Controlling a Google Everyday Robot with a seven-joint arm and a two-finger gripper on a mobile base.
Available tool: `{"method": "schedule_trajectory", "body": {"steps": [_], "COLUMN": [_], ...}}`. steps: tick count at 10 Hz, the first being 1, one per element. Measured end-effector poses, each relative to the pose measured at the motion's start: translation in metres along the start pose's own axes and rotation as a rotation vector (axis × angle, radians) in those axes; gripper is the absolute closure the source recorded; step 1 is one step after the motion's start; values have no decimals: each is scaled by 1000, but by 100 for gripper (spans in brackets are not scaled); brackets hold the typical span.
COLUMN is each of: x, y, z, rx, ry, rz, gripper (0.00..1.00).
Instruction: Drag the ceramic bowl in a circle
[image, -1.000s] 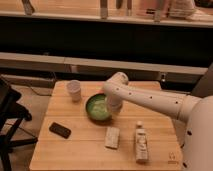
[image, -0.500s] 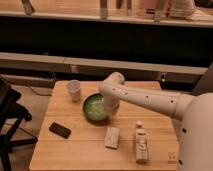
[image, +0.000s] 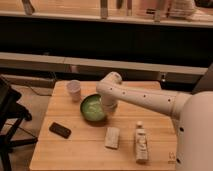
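The ceramic bowl (image: 92, 108) is a round shallow green bowl with a darker rim, sitting on the wooden table (image: 80, 150) just left of its middle. My white arm reaches in from the right, and my gripper (image: 108, 105) is at the bowl's right rim, pointing down. The arm's wrist hides most of the gripper and the bowl's right edge. A small white cup (image: 74, 90) stands behind and left of the bowl, close to it.
A black phone (image: 60, 130) lies at the front left. A pale packet (image: 112, 137) lies in front of the bowl. A bottle (image: 141, 143) lies at the front right. A black chair (image: 10, 115) stands left of the table.
The bowl and my gripper have moved together to the left across the table, closer to the white cup. The other objects have stayed put.
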Motion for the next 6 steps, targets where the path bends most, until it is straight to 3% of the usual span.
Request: {"method": "schedule_trajectory", "body": {"steps": [3, 6], "x": [-15, -6], "y": [-19, -11], "z": [-1, -3], "rx": [4, 3], "ry": [-4, -2], "rz": [-5, -5], "gripper": [99, 99]}}
